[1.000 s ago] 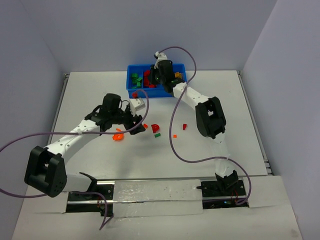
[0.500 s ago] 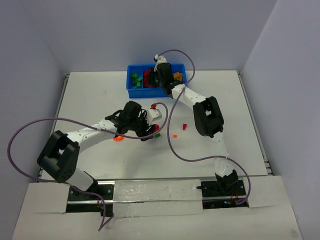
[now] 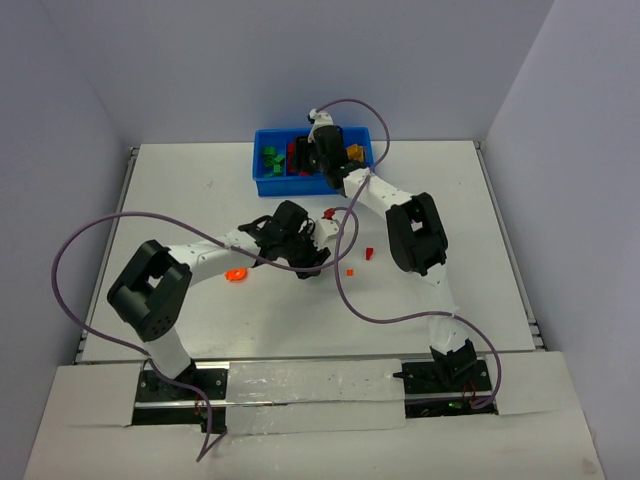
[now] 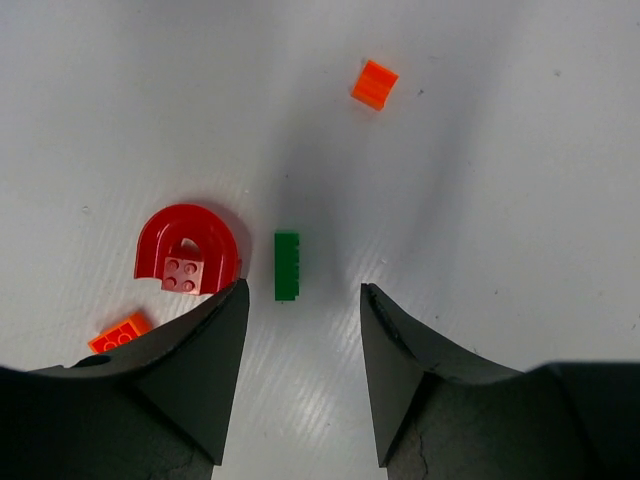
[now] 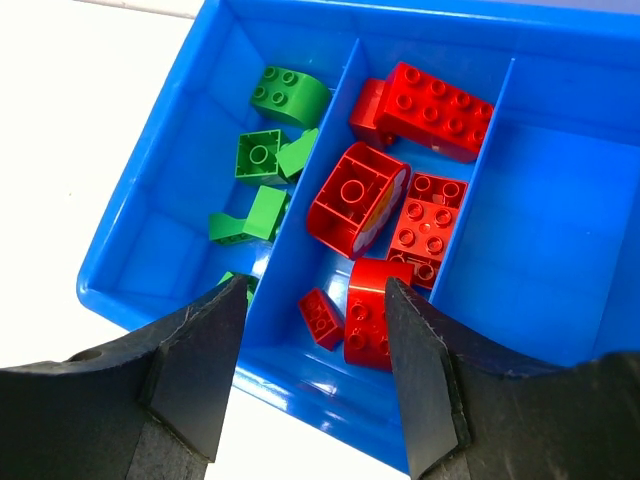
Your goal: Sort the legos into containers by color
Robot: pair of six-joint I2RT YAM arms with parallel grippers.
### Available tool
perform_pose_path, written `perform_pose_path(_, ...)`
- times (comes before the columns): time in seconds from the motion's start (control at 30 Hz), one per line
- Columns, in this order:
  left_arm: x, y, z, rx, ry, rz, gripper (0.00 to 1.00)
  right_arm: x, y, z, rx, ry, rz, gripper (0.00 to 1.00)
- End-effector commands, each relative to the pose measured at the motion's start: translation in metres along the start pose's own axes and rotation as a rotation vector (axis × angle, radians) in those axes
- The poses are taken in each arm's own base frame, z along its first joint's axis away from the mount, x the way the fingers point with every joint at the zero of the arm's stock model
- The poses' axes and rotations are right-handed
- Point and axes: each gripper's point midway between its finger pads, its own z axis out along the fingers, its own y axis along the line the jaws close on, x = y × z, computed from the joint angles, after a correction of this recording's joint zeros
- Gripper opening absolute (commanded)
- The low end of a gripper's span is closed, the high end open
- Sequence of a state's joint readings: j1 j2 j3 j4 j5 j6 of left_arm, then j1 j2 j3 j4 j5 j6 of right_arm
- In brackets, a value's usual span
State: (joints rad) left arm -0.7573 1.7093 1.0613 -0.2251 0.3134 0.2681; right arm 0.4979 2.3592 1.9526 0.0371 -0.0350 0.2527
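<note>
Legos (image 5: pixel 358 200), red and studded, fill one compartment of the blue tray (image 5: pixel 150 170), with green ones (image 5: pixel 262 155) in the next. I see the right fingers (image 5: pixel 190 370) spread and empty above them. Left fingers (image 4: pixel 190 380) are released, with a flat green brick (image 4: pixel 286 265) between their tips on the counter (image 4: pixel 500 180) and a red arch (image 4: pixel 188 228) just beside.

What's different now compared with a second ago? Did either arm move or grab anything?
The left gripper swung right and now hovers open over a green brick beside a red arch, holding nothing. The right gripper stayed above the blue tray, open and empty over its red pieces. The orange piece and small red piece have not moved.
</note>
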Motion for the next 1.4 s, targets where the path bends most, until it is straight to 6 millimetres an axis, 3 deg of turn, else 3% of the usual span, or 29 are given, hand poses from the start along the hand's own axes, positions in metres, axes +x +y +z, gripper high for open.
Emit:
perform_pose_path(0.0,-0.022,0.005,0.006,-0.004,-0.027,0.002,0.56,-0.04,0.006,-0.011,-0.019,-0.085,0.009,0.65)
perform_pose_path(0.5,-0.004,0.001,0.031,0.033,0.05,-0.018,0.53,-0.058,-0.005,-0.026,-0.033,-0.093,0.07,0.65)
perform_pose_path(0.83,0.012,-0.01,0.039,0.064,0.099,-0.019,0.44,-0.084,-0.004,-0.053,-0.066,-0.117,0.071,0.64)
perform_pose_path(1.03,0.018,-0.015,0.034,0.07,0.115,-0.019,0.29,-0.114,-0.001,-0.083,-0.084,-0.159,0.062,0.64)
perform_pose_path(1.13,0.016,-0.021,0.025,0.077,0.109,-0.02,0.18,-0.132,0.0,-0.108,-0.092,-0.187,0.047,0.65)
perform_pose_path(1.2,0.008,-0.024,0.016,0.079,0.09,-0.017,0.08,-0.133,-0.004,-0.119,-0.09,-0.186,0.041,0.65)
perform_pose_path(1.27,-0.002,-0.029,0.002,0.093,0.075,-0.024,0.01,-0.145,-0.005,-0.143,-0.083,-0.206,0.018,0.67)
perform_pose_path(1.37,-0.031,-0.038,-0.027,0.114,0.006,-0.017,0.0,-0.141,-0.022,-0.172,-0.041,-0.179,-0.001,0.68)
